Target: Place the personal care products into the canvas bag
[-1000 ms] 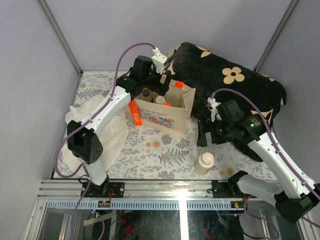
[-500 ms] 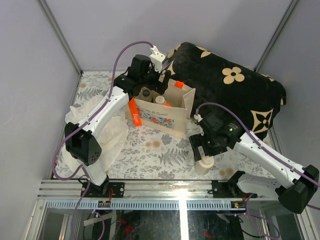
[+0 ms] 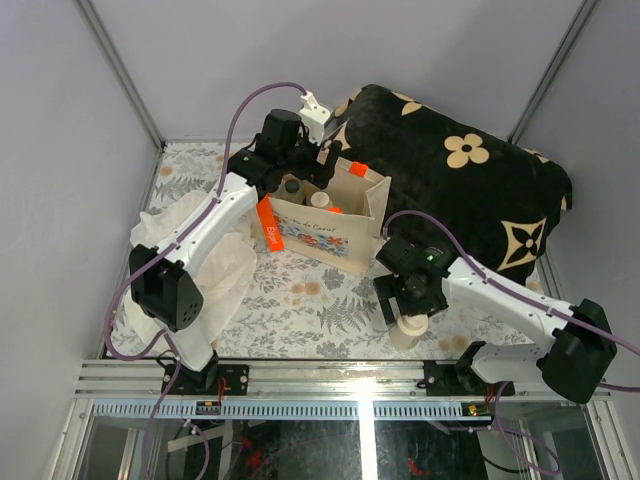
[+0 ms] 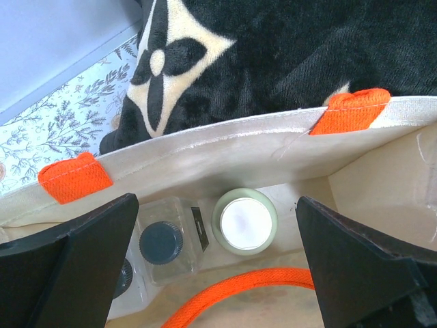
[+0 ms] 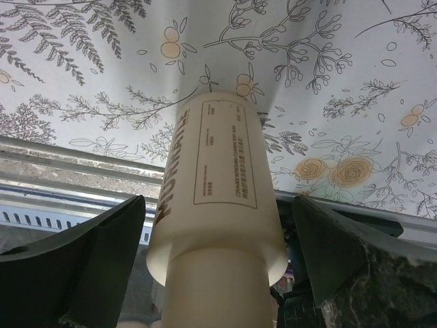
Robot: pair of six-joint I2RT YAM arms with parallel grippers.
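The canvas bag point(image 3: 335, 232) stands open mid-table. In the left wrist view its rim point(image 4: 205, 154) shows, and inside stand the olive bottle with cream cap point(image 4: 244, 222), the square clear-glass bottle with black cap point(image 4: 162, 241) and part of the whitish bottle with dark cap point(image 4: 126, 279). My left gripper point(image 3: 303, 170) point(image 4: 218, 270) is open and empty above the bag's mouth. The cream bottle point(image 3: 411, 330) point(image 5: 215, 171) stands upright near the table's front edge. My right gripper point(image 3: 407, 310) point(image 5: 218, 273) is open, one finger on each side of the bottle, with gaps showing.
A black cushion with beige flowers point(image 3: 460, 170) lies behind and to the right of the bag. A white cloth point(image 3: 215, 265) lies at the left. An orange handle point(image 3: 268, 226) hangs off the bag's left side. The metal front rail point(image 3: 330, 375) runs just beyond the cream bottle.
My right arm has swung from beside the cushion towards the front and come down around the cream bottle. My left arm has hardly moved.
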